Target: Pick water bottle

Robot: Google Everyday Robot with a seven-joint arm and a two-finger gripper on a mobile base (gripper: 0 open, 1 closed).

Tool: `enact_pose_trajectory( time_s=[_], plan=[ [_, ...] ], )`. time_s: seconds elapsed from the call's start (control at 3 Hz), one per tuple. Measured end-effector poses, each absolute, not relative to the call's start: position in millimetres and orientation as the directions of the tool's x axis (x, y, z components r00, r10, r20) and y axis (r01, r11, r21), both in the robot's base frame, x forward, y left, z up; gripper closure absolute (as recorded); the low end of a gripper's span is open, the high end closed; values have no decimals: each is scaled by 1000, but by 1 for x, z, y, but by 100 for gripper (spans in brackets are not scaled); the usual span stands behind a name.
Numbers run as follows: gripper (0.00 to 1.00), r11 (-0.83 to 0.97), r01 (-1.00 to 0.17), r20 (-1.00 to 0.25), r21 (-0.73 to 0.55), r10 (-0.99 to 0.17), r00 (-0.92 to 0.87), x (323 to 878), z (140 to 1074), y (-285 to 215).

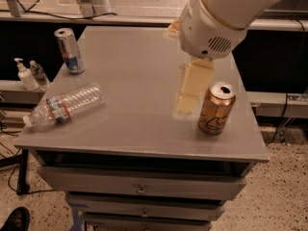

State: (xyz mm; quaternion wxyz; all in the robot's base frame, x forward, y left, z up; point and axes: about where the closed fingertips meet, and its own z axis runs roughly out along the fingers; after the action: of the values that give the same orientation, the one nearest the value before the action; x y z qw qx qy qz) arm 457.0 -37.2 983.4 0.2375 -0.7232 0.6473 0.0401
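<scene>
water bottle (65, 105), clear ribbed plastic with white cap, is being seen lying left-to-right at the grey table's (139, 71) front-left corner. the cream gripper (191, 88) is being held well to its right, beside a gold can (216, 108); it is open.

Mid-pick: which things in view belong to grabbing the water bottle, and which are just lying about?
Job: water bottle, on its side near the table's front corner; gripper, well above the table beside the gold can.

Lying about: gold can; silver-blue can, upright at the far corner; white pump dispenser and tiny clear bottle, on a ledge off the table.
</scene>
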Motion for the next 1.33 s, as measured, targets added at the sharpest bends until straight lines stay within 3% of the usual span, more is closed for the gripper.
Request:
enact_pose_trajectory(
  time_s=[0.67, 1.33],
  plan=[
    [0, -63, -956, -405, -286, -896, 180, 461, 983, -37],
    [0, -242, -938, -540, -247, -769, 341, 486, 941, 45]
  ],
)
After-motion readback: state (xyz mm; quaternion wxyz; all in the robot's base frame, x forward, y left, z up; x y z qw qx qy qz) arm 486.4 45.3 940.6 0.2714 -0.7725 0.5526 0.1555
